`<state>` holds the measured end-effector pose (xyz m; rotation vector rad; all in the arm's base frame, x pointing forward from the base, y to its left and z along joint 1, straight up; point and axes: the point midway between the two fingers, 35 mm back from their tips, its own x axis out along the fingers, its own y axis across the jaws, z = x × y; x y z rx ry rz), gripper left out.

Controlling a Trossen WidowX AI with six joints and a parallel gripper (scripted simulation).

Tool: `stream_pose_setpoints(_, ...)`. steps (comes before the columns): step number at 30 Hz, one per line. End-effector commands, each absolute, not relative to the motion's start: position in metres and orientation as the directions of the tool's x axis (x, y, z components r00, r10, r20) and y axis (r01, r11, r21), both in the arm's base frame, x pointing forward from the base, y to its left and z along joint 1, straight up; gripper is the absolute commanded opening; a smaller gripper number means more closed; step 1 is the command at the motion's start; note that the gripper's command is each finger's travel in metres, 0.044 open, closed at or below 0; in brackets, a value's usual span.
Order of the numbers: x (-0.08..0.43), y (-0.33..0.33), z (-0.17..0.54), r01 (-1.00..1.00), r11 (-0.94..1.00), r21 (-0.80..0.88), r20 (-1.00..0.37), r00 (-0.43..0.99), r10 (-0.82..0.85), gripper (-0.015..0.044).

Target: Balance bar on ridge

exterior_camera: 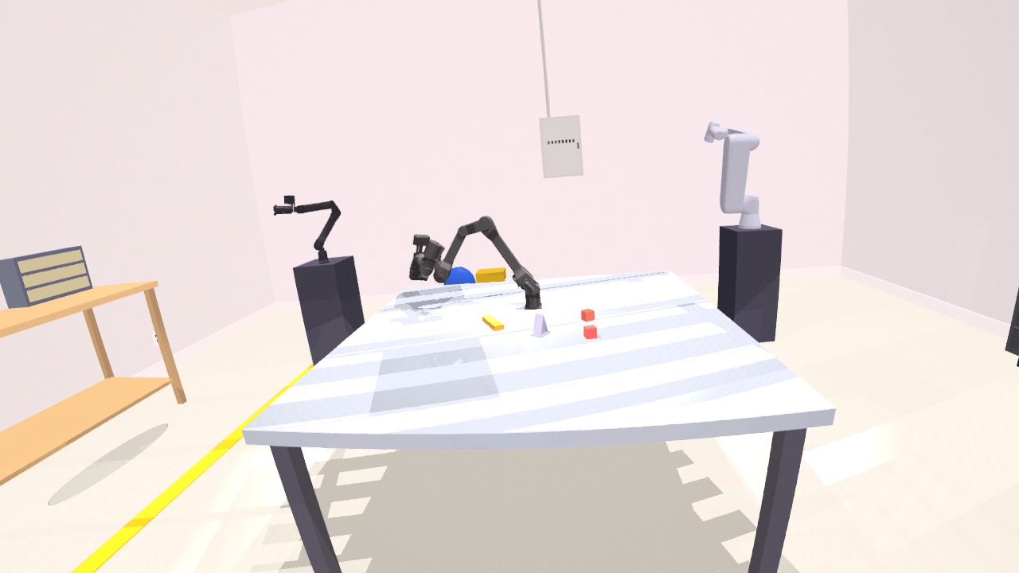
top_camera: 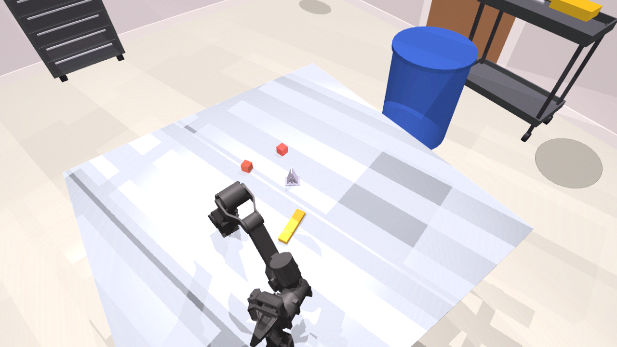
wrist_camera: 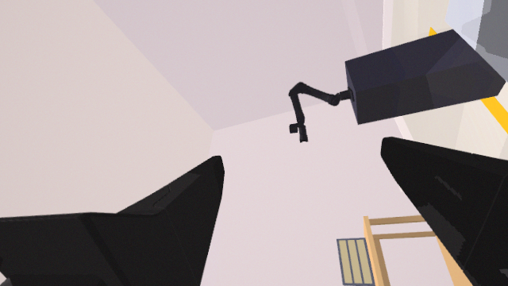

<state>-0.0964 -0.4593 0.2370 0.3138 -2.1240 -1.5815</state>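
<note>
The yellow bar (top_camera: pixel 291 226) (exterior_camera: pixel 493 322) lies flat on the table, between the arm and the ridge. The small pale lilac ridge (top_camera: pixel 291 178) (exterior_camera: pixel 540 326) stands upright on the table with nothing on it. My gripper (wrist_camera: pixel 300 155) is open, with its two dark fingers wide apart and nothing between them in the wrist view. It is raised high and turned away from the bar and the ridge, towards the room. Its fingertips are hard to make out in the top and exterior views. The bar and the ridge are both out of the wrist view.
Two red cubes stand on the table near the ridge, one cube (top_camera: pixel 247 166) nearer the arm's base and the other cube (top_camera: pixel 282 149) farther off. A blue bin (top_camera: pixel 424 86) stands on the floor beyond the table (exterior_camera: pixel 570 434).
</note>
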Motion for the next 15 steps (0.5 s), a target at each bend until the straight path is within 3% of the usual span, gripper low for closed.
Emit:
stream_pose_setpoints(1,-0.096,-0.460,0.237,0.096,0.305,0.948,0.232,-0.862,-0.451,0.0374)
stream_pose_setpoints(4,-0.085,-0.465,0.238,0.118,0.242,0.963,0.227,-0.842,-0.490,0.0315)
stream_pose_setpoints(15,-0.014,-0.491,0.233,0.353,-0.145,0.924,0.147,-0.679,-0.719,0.0315)
